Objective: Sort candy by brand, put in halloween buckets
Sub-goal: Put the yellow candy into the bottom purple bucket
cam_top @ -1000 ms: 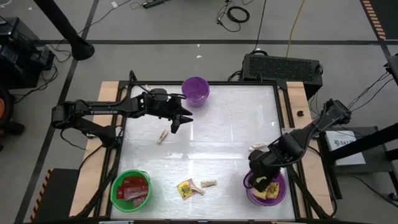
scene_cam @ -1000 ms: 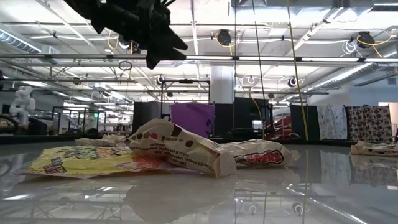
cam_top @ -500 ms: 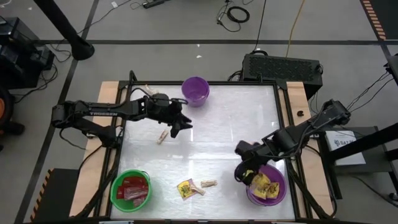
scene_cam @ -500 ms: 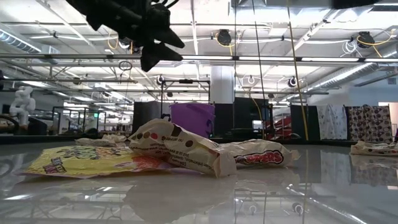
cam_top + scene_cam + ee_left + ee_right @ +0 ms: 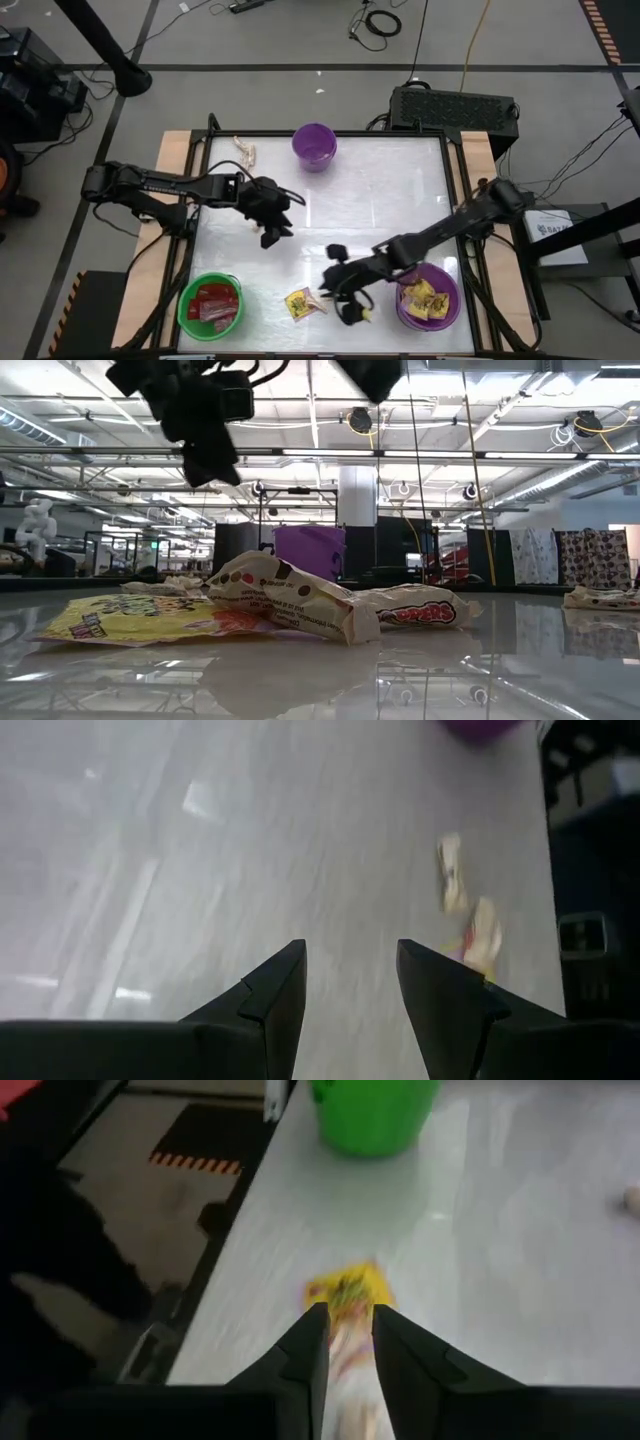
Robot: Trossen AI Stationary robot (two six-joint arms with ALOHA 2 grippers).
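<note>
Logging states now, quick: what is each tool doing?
Left tool: open, empty, above the table.
Right tool: open narrowly, empty, over the yellow candy.

My overhead camera looks straight down on the whole white table [image 5: 380, 200] and both arms; the low camera sits at table-top height, close behind a yellow packet [image 5: 130, 618] and tan pieces [image 5: 290, 598], facing level across to the purple bucket [image 5: 310, 550] and the hall beyond; I see that bucket [image 5: 314, 146] from above too; each wrist camera looks forward past its own fingers, close over the table; the right one takes in the green bucket [image 5: 375, 1110].
</note>
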